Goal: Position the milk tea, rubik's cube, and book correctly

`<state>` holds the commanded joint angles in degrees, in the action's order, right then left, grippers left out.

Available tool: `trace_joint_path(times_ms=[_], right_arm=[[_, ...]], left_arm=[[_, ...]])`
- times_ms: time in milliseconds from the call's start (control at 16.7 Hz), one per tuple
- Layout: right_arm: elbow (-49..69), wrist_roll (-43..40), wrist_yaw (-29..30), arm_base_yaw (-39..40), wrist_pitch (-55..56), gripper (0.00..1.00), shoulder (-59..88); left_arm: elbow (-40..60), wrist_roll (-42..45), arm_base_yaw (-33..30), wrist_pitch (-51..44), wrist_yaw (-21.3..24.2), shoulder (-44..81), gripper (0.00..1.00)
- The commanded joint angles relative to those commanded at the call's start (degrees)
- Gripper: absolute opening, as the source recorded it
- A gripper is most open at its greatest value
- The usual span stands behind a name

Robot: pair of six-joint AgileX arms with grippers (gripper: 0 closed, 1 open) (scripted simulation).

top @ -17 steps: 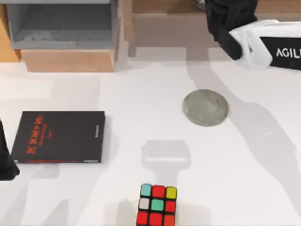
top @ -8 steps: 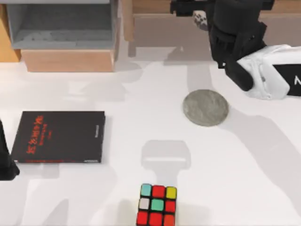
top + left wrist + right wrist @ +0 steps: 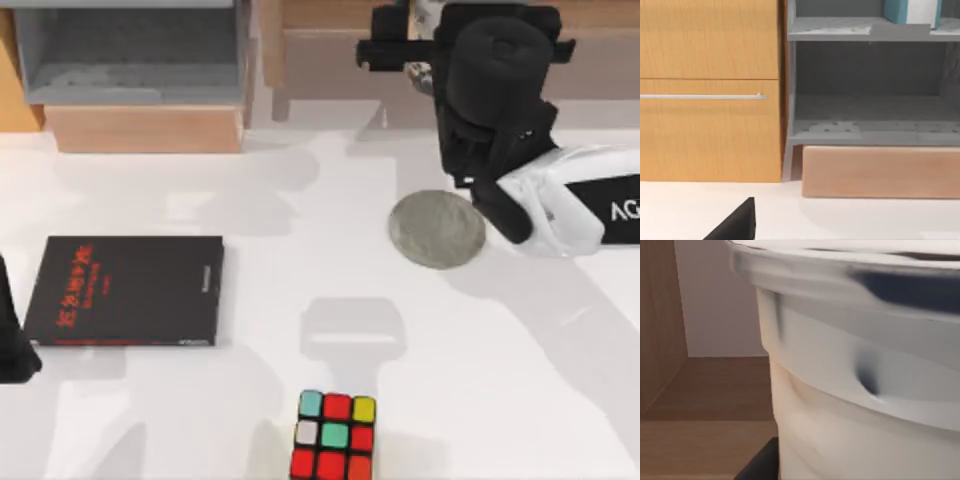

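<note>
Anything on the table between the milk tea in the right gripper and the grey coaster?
Nothing visible: the table between the right gripper holding the milk tea and the coaster is bare.

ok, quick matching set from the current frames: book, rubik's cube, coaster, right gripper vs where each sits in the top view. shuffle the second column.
Things:
1. book
2. rubik's cube
3. coaster
4. right gripper

Places:
A. table's near edge, centre
B. back edge, beyond the coaster, milk tea close before its wrist camera
C. left side of table, black face up
D. right of centre, flat and bare

Pairs: 1-C, 2-A, 3-D, 4-B
</note>
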<state>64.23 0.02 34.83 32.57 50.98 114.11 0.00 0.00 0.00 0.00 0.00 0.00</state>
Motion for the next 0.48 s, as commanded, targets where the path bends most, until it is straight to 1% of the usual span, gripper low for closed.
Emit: trace_joint_path(times_ms=[360, 480], right_arm=[[-15.2, 0.1, 3.5, 3.4, 17.8, 0.0, 3.9], [-19.0, 0.1, 4.3, 4.5, 21.9, 0.0, 4.4]], left_arm=[[0.0, 0.0, 0.0, 0.0, 0.0, 0.0, 1.0], [0.0, 0.0, 0.0, 0.0, 0.0, 0.0, 1.0]])
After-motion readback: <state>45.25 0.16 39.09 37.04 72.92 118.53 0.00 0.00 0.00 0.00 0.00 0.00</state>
